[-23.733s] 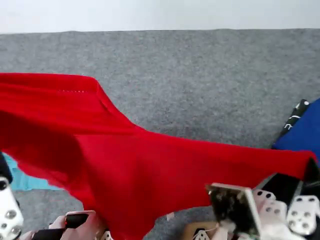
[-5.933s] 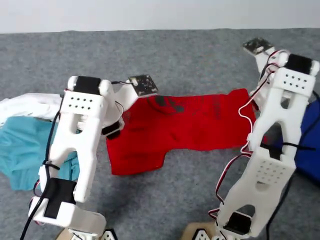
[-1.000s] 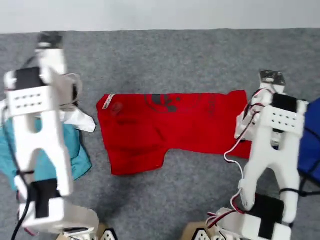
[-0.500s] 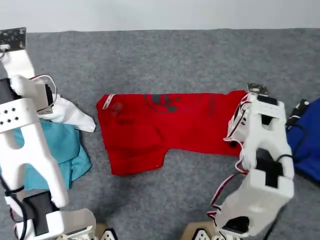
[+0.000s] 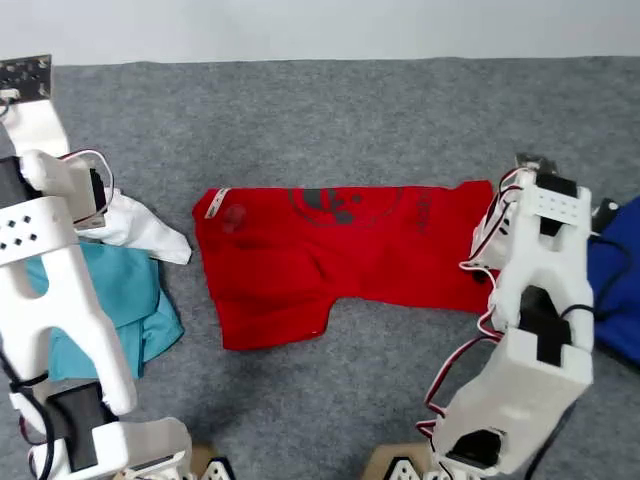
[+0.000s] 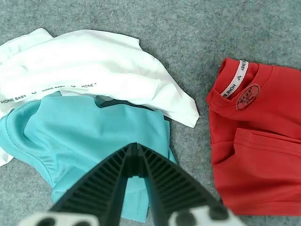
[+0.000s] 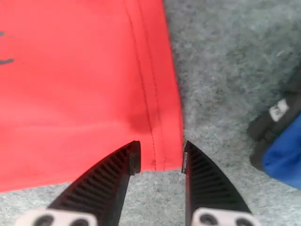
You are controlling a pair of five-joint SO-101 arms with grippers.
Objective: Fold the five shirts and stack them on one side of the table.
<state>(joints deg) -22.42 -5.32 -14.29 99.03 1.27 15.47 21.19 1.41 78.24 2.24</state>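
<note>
The red shirt [image 5: 340,260] lies flat across the middle of the grey table [image 5: 350,110] in the high view, collar end toward the left arm [image 5: 50,270] and hem end under the right arm [image 5: 540,250]. It looks laid out for its next fold. The teal shirt [image 5: 130,300] and white shirt [image 5: 140,232] are bunched in a heap on the left, and the blue shirt [image 5: 615,290] sits at the right edge, all apparently waiting their turn.

In the left wrist view, the left gripper [image 6: 137,147] hangs above the teal shirt [image 6: 84,132] with its jaws together and nothing between them. The white shirt [image 6: 94,66] overlaps the teal one, and the red collar lies just beside them.

In the right wrist view, the right gripper [image 7: 160,155] has its jaws apart, straddling the corner of the red shirt's [image 7: 70,94] stitched hem. That placement suggests it is lined up to pinch this corner. The blue shirt [image 7: 282,165] lies near, apart from the hem.
</note>
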